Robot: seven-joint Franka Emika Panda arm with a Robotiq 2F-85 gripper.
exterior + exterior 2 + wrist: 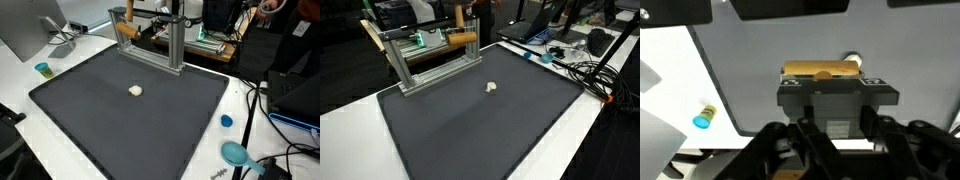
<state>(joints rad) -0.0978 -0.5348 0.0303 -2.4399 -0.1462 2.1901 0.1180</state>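
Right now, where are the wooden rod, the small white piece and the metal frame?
wooden rod [463,39]: exterior view, its middle.
small white piece [136,90]: exterior view, its centre.
metal frame [179,45]: exterior view, nearest upright post.

A short tan wooden cylinder [464,38], smooth and golden-brown, lies level in the air, hanging from an upright wooden handle clamped between the half-open black fingers [800,97]. In both exterior views it sits at the height of the top rail of a silver aluminium frame [420,62], right at the upper end of one post [120,13], well above the dark grey mat [470,130] on the counter. In the wrist view it shows side-on, its length running across the picture.
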